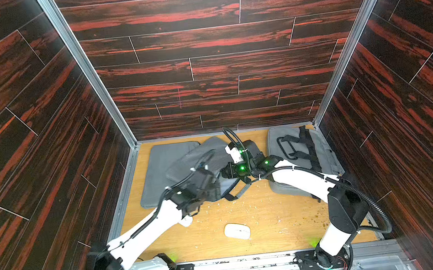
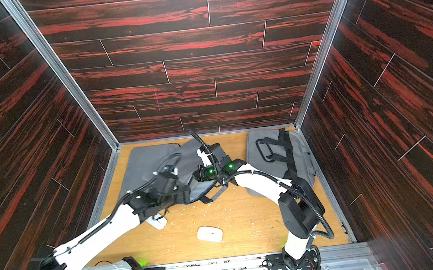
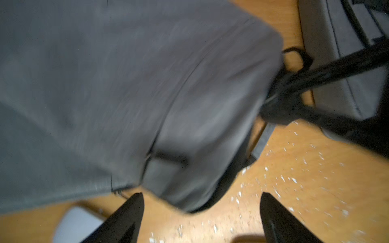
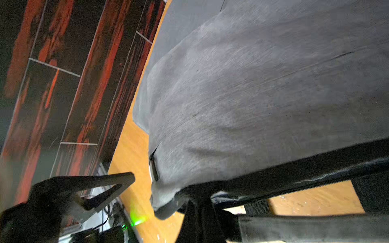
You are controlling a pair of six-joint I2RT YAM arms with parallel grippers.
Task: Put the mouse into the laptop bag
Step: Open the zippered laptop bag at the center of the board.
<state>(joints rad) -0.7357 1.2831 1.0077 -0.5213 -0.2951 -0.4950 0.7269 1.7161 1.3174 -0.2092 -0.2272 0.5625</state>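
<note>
A white mouse (image 1: 237, 231) (image 2: 210, 233) lies on the wooden table near the front centre. A second white mouse (image 1: 187, 221) (image 3: 77, 225) shows partly under my left arm. The grey laptop bag (image 1: 198, 159) (image 3: 147, 84) (image 4: 252, 94) lies in the middle at the back, its near edge raised. My right gripper (image 1: 223, 172) (image 4: 195, 202) is shut on the bag's black rim. My left gripper (image 1: 214, 189) (image 3: 202, 202) stands open just in front of the bag's near corner, with nothing between its fingers.
A flat grey sleeve (image 1: 163, 160) lies at the back left, partly under the laptop bag. Another grey bag (image 1: 301, 148) with black straps fills the back right. White crumbs dot the table (image 1: 273, 217). Dark wood walls enclose three sides.
</note>
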